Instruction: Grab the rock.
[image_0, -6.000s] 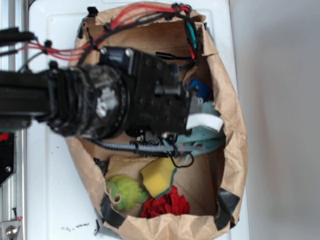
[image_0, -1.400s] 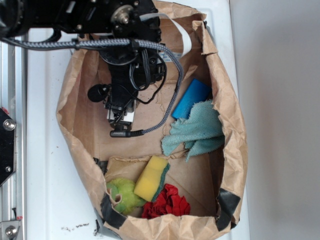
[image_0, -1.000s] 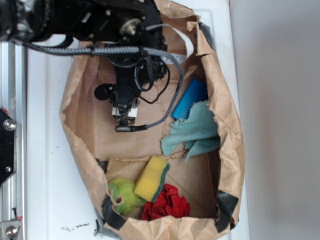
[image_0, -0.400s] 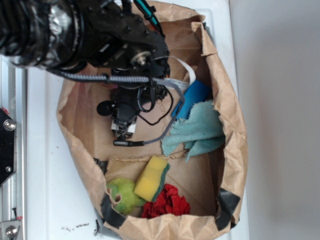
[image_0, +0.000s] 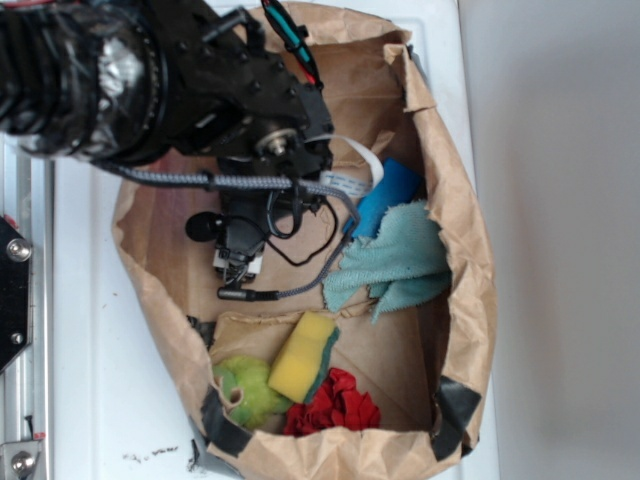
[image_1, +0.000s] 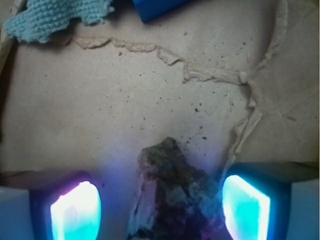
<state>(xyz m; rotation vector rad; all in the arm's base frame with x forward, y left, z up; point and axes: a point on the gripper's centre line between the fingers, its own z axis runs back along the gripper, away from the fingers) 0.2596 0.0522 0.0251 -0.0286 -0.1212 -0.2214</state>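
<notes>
Cardboard floor (image_1: 100, 110) below, end effector (image_1: 160, 210) straddles rock (image_1: 172, 197), open.

Bag (image_0: 470, 250): brown paper, crumpled walls, lying open on a white surface (image_0: 100, 400); black tape at its lower corners.
Bag floor (image_1: 125, 100): brown cardboard-like paper with a torn, ragged seam and dark specks.
Blue block (image_0: 385, 195): near the bag's right wall, tilted, its lower end touching the cloth.
Cloth (image_0: 390, 265): teal, knitted, bunched against the right wall.
Sponge (image_0: 305, 355): yellow with a green backing, tilted, between the ball and the red fabric.
Ball (image_0: 245, 390): fuzzy, green, in the lower left corner.
Red fabric (image_0: 335, 405): crumpled, just beside the sponge.
</notes>
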